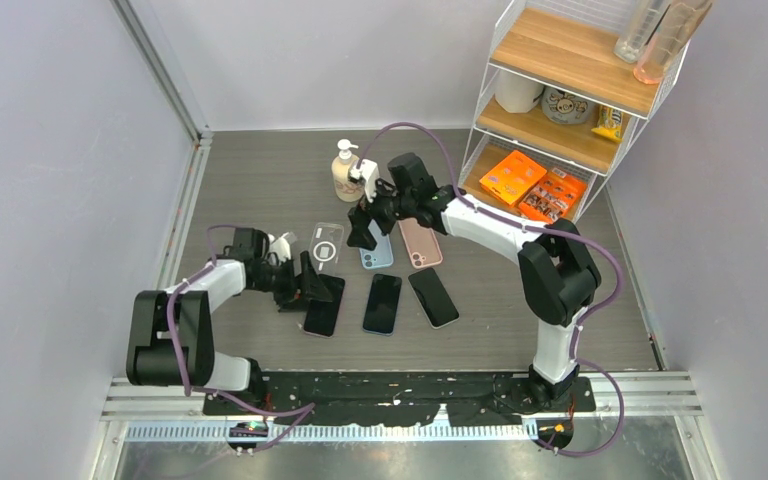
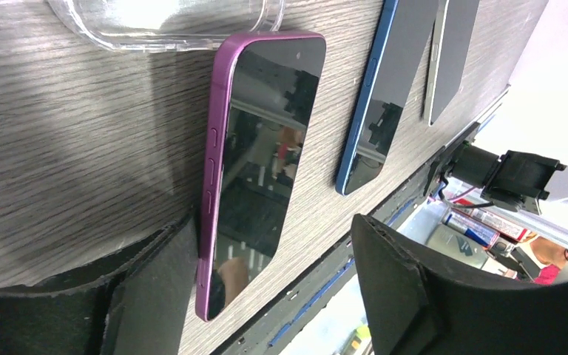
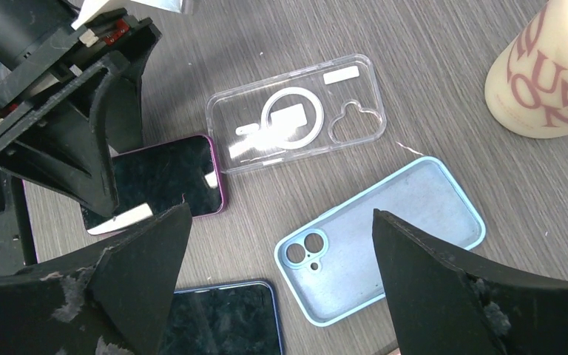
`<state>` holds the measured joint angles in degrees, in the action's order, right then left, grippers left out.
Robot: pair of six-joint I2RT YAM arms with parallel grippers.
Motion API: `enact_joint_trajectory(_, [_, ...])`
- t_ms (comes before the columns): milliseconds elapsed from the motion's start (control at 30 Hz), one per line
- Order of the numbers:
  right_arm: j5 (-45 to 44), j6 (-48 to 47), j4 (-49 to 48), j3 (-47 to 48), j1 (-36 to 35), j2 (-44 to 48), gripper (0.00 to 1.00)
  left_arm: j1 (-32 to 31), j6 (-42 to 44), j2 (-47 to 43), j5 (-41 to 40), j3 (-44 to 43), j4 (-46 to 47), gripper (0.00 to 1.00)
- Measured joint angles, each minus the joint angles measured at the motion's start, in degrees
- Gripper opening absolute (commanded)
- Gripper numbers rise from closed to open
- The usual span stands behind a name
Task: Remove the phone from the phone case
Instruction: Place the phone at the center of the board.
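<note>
Top view: your left pincer (image 1: 298,287) sits low on the grey wood-grain table (image 1: 260,180), at the end of the purple-edged phone (image 1: 324,306). That phone lies flat, screen up, out of any case. Just beyond this pincer is the clear plastic phone case (image 1: 327,243), empty. To the pincer's right are 2 more bare phones: the blue-edged phone (image 1: 382,303), then the silver-edged black phone (image 1: 433,296). Your right pincer (image 1: 365,228) hangs over the light-blue phone case (image 1: 378,252). The pink phone case (image 1: 421,243) is just to its right and the cream pump bottle (image 1: 346,172) is just beyond it. The white wire shelf with wooden boards (image 1: 560,90) stands well off to its right.

Left wrist: jaws apart, nothing clamped. The purple-edged phone's near end lies between the 2 fingers, its side edge close to 1 of them. You can't tell from here if they touch. The clear case's corner meets the phone's far end.

Right wrist: jaws wide apart, holding nothing, raised off the table. The light-blue case lies empty below, between the fingers. Beyond it is the clear case, ring marking visible. The purple-edged phone's end is just beside that, with the left pincer over it.
</note>
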<state>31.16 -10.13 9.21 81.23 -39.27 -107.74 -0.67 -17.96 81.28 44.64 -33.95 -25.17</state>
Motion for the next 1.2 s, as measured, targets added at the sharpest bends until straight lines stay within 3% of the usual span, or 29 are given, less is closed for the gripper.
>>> enact_joint_trajectory(500, [-3.06, -2.29, 2.25, 1.36, -1.46, -0.59, 0.98, -3.50, 2.99, -1.18, 3.21, 0.04, 0.11, 0.80])
enact_joint_trajectory(900, [-8.98, -6.71, 6.43, 11.43, -2.67, -7.06, 0.99, -4.09, 3.65, -7.58, 5.01, 0.46, 0.17, 0.83])
enact_joint_trajectory(1200, [-10.34, -7.67, 7.96, 12.22, -3.32, -8.31, 0.98, -4.15, 4.04, -7.82, 6.40, 0.57, 0.11, 0.87])
